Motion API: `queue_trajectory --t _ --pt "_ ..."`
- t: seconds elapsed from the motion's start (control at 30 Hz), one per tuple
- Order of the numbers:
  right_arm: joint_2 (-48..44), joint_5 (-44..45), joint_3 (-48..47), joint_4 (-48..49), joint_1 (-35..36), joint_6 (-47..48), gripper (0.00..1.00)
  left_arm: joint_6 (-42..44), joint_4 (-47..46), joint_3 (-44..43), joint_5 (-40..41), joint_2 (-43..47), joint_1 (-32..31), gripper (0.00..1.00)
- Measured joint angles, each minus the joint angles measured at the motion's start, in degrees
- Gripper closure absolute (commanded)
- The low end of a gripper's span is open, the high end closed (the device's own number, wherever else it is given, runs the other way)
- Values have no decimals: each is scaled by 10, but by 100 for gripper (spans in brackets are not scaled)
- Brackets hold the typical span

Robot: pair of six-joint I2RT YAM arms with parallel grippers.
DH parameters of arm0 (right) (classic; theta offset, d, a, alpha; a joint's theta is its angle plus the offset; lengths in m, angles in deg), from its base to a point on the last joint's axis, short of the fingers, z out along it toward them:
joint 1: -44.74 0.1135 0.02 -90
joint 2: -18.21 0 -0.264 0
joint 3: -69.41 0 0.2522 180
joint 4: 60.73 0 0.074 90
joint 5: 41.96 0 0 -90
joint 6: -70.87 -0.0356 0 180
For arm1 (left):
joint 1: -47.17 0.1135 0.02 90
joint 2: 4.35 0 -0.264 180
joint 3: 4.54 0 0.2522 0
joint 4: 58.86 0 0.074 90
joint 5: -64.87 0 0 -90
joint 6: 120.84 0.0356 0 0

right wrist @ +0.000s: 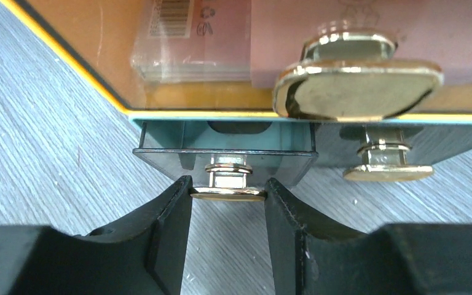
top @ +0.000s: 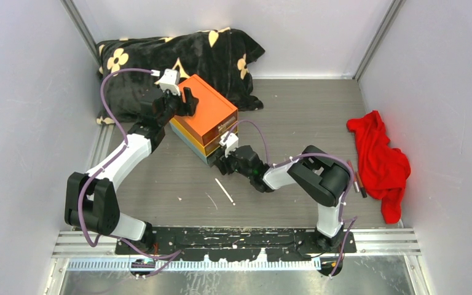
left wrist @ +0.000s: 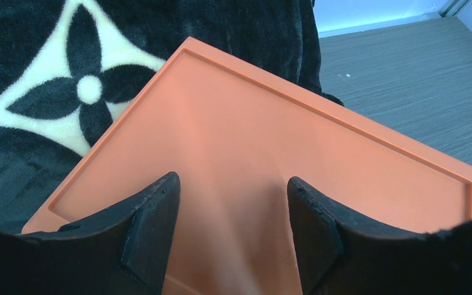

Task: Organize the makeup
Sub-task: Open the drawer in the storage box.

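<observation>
Left gripper (left wrist: 233, 184) sits spread over the orange drawer box (left wrist: 270, 141) with nothing between its fingers. I'd press it on the lid so the box can't slide. Right gripper (right wrist: 227, 183) is pinching the gold knob (right wrist: 228, 193) of the lower drawer (right wrist: 224, 142). Pull slow and level along the drawer's own line, roughly 5 o'clock, or the knob slips out.

Makeup's loose: thin pale stick (top: 224, 191) at the box's 6 o'clock, dark pencils (top: 360, 184) out at 3.

Flowered black blanket (top: 160, 55) at 11, grey wood-grain table (top: 295, 110), red cloth (top: 378, 157) right, plain white walls.
</observation>
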Motion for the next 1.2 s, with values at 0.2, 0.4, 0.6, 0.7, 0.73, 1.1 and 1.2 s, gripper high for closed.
queue_trajectory --t 0.2,0.4,0.6,0.7,0.73,1.1,1.2 --pt "-17 1 28 9 0 -3 63 0 -3 2 0 0 0 34" --pt "-47 5 64 10 0 -9 63 0 -4 3 0 0 0 34" --pt "-94 17 122 13 2 -24 62 0 -4 3 -1 0 -1 34" --pt "-122 23 152 12 3 -32 61 0 -7 4 -1 0 -1 34" --pt "-128 25 158 11 3 -33 61 0 -7 4 -1 0 -1 34" --pt "-185 75 200 -22 4 -61 60 0 -14 8 -9 0 -1 35" --pt "-201 93 211 -36 4 -72 60 0 -15 8 -11 0 -2 35"
